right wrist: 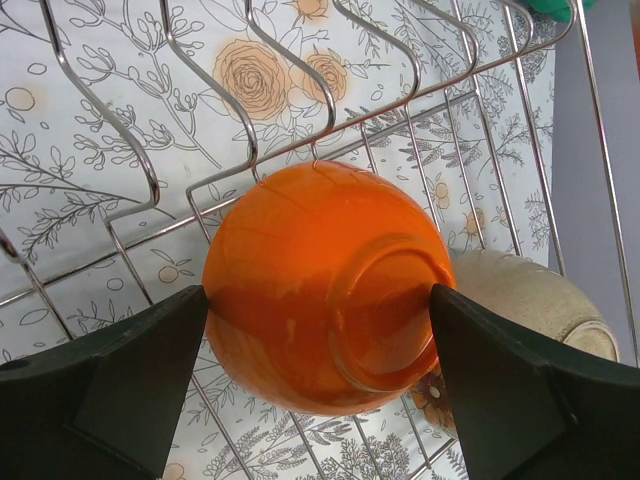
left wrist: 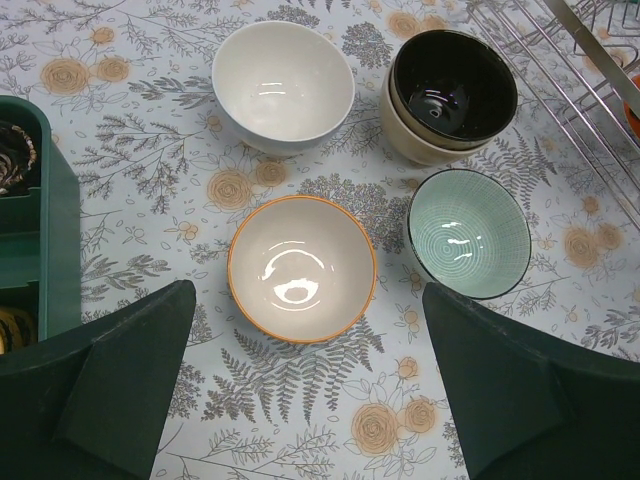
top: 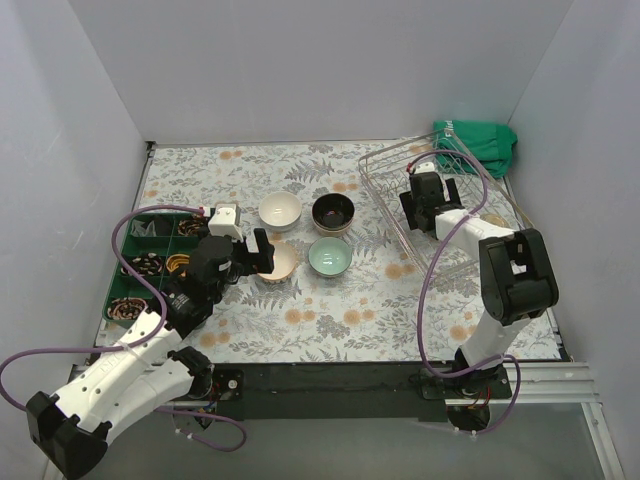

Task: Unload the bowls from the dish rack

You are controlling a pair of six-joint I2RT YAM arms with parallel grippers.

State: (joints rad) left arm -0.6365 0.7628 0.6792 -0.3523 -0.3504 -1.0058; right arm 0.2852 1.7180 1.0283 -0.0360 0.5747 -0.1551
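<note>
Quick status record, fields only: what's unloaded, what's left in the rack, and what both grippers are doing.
on table: white bowl, orange-rimmed bowl, pale teal bowl, dark brown bowl nested in cream bowl
in dish rack: orange bowl, base showing; speckled tan bowl beside it
left gripper: open, above orange-rimmed bowl
right gripper: open, fingers either side of orange bowl

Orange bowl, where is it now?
Orange bowl sits in the dish rack on the robot's right; right wrist view shows the right gripper straddling it, speckled tan bowl alongside.
</note>
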